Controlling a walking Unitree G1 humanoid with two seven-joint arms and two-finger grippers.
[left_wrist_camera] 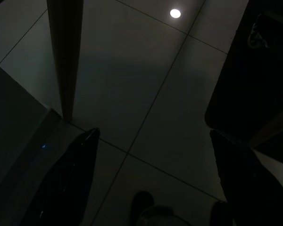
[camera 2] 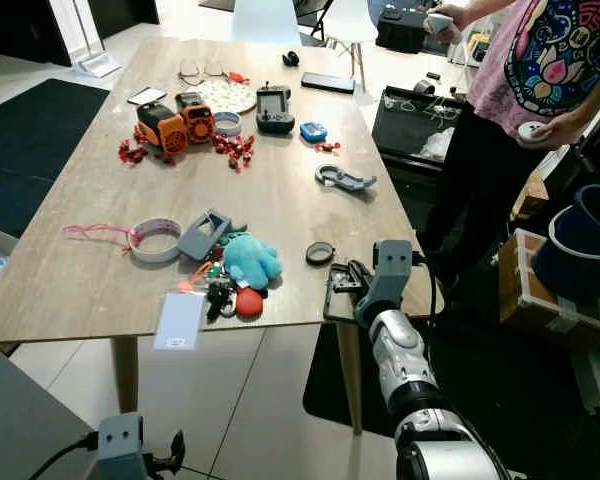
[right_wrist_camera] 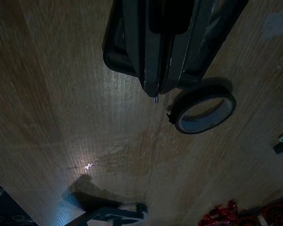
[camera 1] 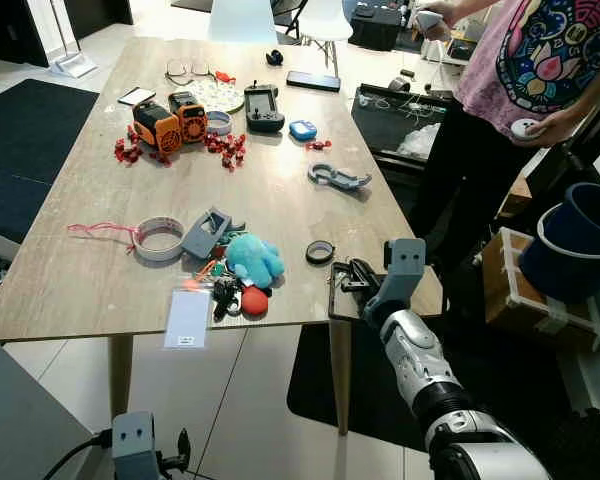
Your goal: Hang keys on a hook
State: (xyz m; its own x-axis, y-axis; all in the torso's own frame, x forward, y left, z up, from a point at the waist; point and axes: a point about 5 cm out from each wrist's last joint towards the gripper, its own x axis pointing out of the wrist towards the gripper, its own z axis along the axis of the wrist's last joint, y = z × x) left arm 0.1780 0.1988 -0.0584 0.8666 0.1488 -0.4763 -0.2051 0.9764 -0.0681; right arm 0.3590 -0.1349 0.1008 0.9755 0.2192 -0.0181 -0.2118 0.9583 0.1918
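Right gripper [camera 1: 352, 280]: fingers pressed together, holding a small metal thing, at table [camera 1: 280, 210] edge.
Wrist view: black ring [right_wrist_camera: 203, 112] just beyond fingertips.
Keys [camera 1: 225, 295]: 9 o'clock of gripper, orientation unclear.
Left gripper [left_wrist_camera: 151, 155]: spread open.

A long light-wood table [camera 1: 90, 260] on slim legs stands on pale floor tiles [camera 1: 250, 400], strewn with clutter. Near its front edge lie a white roll of tape [camera 1: 160, 238], a grey plastic bracket [camera 1: 207, 233], a turquoise plush toy [camera 1: 253, 259], a bunch of keys with a red tag [camera 1: 238, 297], a clear card sleeve [camera 1: 188, 318] and a small black ring [camera 1: 320, 252]. Farther back sit two orange gadgets [camera 1: 170, 121], scattered red clips [camera 1: 226, 148], a black handheld controller [camera 1: 263, 107] and a grey carabiner-like hook [camera 1: 337, 178].
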